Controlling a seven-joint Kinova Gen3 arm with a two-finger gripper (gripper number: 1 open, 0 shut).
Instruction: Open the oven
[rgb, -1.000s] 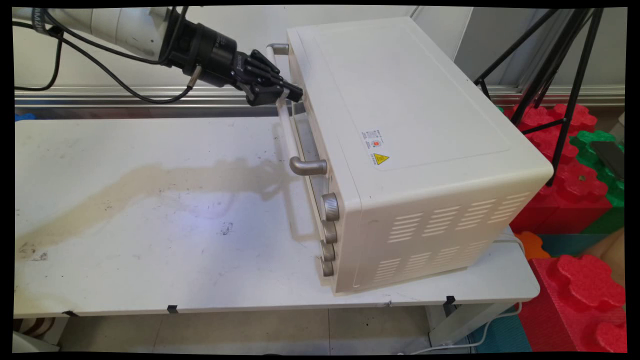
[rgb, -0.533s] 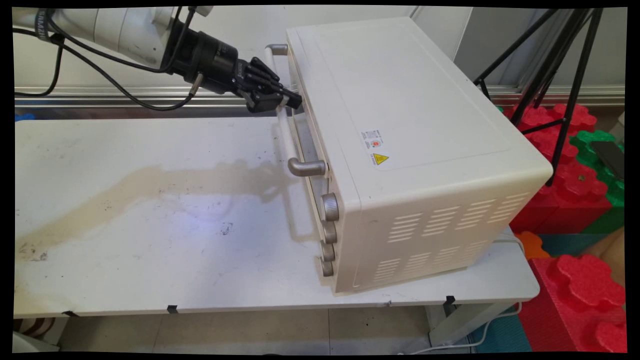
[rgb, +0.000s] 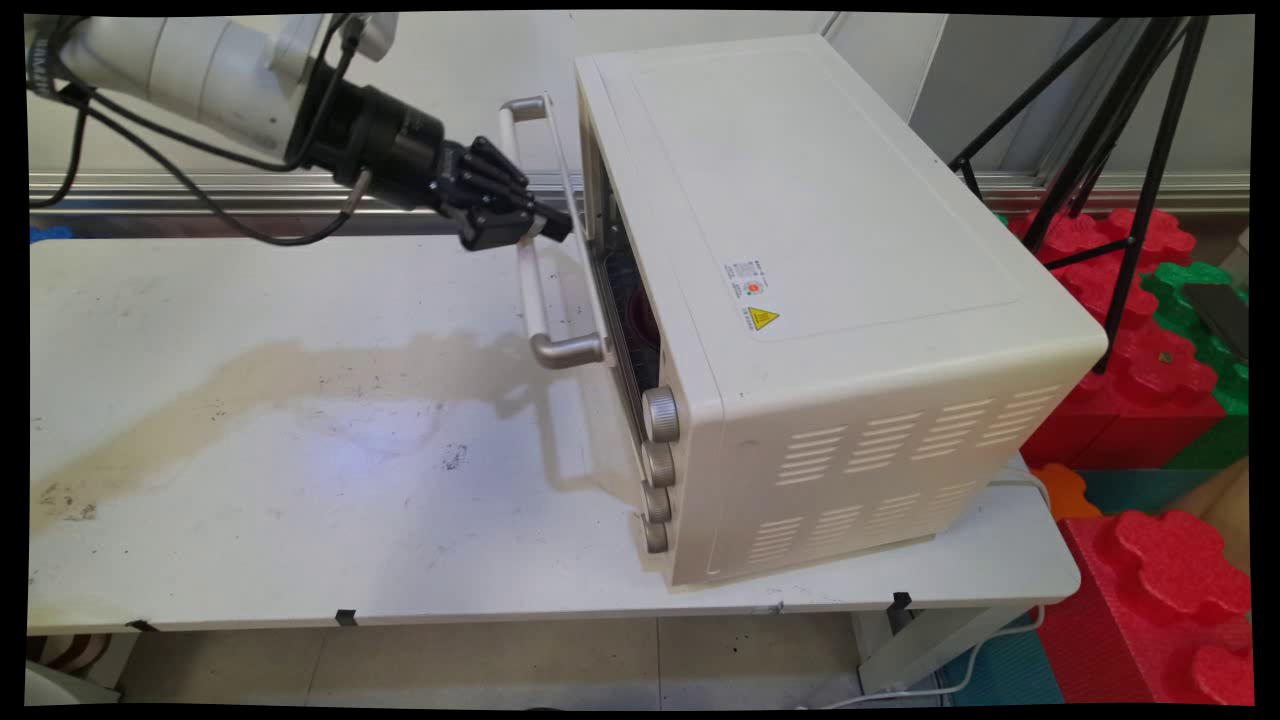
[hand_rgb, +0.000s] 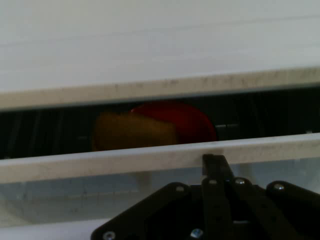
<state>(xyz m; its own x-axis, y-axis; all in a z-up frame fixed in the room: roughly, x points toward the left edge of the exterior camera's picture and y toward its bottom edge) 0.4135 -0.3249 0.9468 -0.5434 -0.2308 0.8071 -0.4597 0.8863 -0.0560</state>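
At upper left of the main view, the arm's gripper (rgb: 545, 222) reaches rightward to the handle (rgb: 530, 260) of the oven (rgb: 830, 260), its jaws clenched on the white bar in its upper half. That oven, cream with vents in its near side, stands on the right half of the bench (rgb: 300, 480), front facing left. Its door (rgb: 590, 250) is ajar, top edge tilted away from the body, leaving a dark gap. Four knobs (rgb: 658, 412) run down the front beside the door. A brownish shadow (rgb: 250, 380) crosses the bench at centre left. Red foam blocks (rgb: 1160, 590) and a black tripod (rgb: 1130, 150) occupy the right edge. Through the gap, the hand view shows a red object (hand_rgb: 175, 120) and an orange one (hand_rgb: 130, 132) inside, both blurred; the gripper (hand_rgb: 215, 167) rises from bottom centre.
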